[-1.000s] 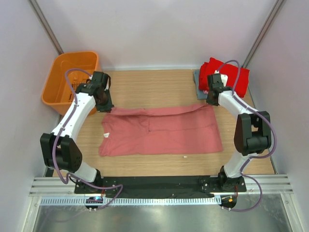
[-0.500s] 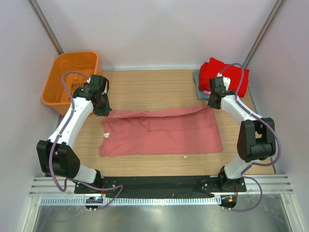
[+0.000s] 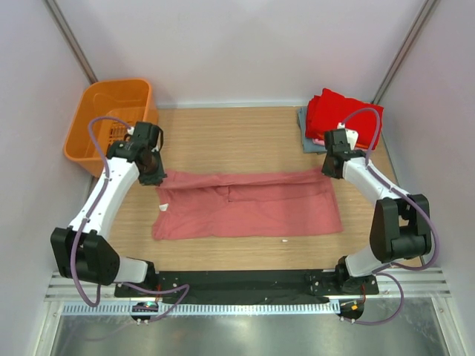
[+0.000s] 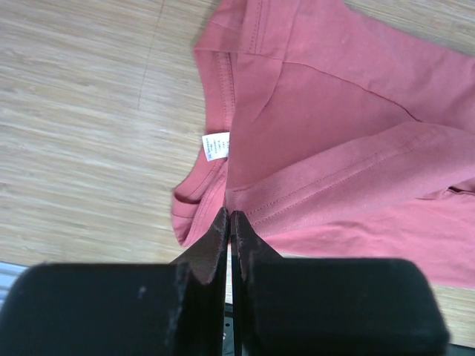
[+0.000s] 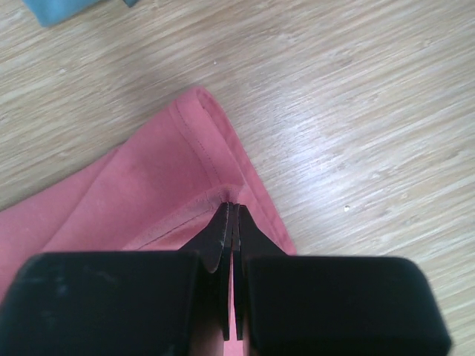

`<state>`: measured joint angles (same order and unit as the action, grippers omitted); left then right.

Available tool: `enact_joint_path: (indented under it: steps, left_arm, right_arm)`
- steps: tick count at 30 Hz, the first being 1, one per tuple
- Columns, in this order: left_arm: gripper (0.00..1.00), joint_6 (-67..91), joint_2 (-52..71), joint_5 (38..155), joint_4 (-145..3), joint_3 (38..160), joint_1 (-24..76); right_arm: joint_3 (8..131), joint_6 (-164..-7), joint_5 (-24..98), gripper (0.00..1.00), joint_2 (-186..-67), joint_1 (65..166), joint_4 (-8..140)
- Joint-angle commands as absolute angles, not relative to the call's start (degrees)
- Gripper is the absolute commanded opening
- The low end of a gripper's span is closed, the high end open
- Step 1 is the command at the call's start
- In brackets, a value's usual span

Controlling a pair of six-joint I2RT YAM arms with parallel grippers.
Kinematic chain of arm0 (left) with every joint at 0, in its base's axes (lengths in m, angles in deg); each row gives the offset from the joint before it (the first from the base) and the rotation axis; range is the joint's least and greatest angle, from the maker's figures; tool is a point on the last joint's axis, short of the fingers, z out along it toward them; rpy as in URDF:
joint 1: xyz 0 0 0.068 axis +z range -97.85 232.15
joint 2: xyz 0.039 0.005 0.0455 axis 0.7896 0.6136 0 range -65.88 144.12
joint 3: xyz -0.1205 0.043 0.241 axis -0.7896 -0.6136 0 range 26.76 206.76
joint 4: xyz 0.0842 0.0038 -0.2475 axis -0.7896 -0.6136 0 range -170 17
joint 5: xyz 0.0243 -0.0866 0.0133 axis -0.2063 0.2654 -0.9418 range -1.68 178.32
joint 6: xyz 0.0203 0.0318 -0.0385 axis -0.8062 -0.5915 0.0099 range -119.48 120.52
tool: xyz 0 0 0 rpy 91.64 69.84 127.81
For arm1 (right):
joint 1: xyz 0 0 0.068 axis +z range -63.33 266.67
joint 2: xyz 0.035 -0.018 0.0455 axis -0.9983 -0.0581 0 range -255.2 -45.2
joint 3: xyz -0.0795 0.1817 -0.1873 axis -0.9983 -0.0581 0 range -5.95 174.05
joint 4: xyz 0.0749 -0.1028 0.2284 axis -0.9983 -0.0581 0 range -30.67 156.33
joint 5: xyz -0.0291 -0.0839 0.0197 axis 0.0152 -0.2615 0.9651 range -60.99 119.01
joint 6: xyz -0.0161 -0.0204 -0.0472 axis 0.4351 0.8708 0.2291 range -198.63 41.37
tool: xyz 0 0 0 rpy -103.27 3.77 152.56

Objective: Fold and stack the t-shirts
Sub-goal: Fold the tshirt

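Observation:
The salmon-pink t-shirt (image 3: 249, 208) lies spread on the wooden table, its far edge folded over toward the near side. My left gripper (image 3: 156, 178) is shut on the shirt's far left corner; in the left wrist view (image 4: 228, 215) the cloth (image 4: 334, 133) and its white neck label (image 4: 216, 145) show beyond the tips. My right gripper (image 3: 329, 169) is shut on the far right corner, pinching a fold of cloth (image 5: 163, 185) at the tips (image 5: 231, 208). A folded bright red shirt (image 3: 345, 117) lies on a grey-blue one (image 3: 306, 133) at the far right.
An orange plastic basket (image 3: 111, 100) stands at the far left, on the table's corner. White walls close in the back and sides. A corner of the grey-blue shirt (image 5: 59, 7) shows at the top of the right wrist view.
Both grippers have moved toward the near side, pulling the shirt's far edge over itself; the folded strip is now wider and the shirt narrower front to back.

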<state>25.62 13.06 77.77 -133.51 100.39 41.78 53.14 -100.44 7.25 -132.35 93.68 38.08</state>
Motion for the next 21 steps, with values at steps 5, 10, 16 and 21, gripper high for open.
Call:
enact_joint_path:
  steps: [5,10,16,21]
  left_arm:
    - [0.00,25.8,8.9,76.1,-135.2,98.6,42.5]
    - [0.03,27.3,7.6,75.5,-137.9,96.6,42.5]
    - [0.79,28.5,4.7,77.3,-141.4,96.1,42.4]
    - [0.81,29.5,1.5,79.7,-140.3,95.9,42.5]
  right_arm:
    - [50.7,-102.9,5.9,0.02,-128.3,93.4,38.7]
    - [49.1,-106.0,1.2,0.52,-128.5,93.4,36.9]
    - [49.2,-109.3,-2.0,0.99,-127.9,92.0,34.9]
    - [52.0,-109.4,0.0,0.98,-124.2,92.0,34.1]
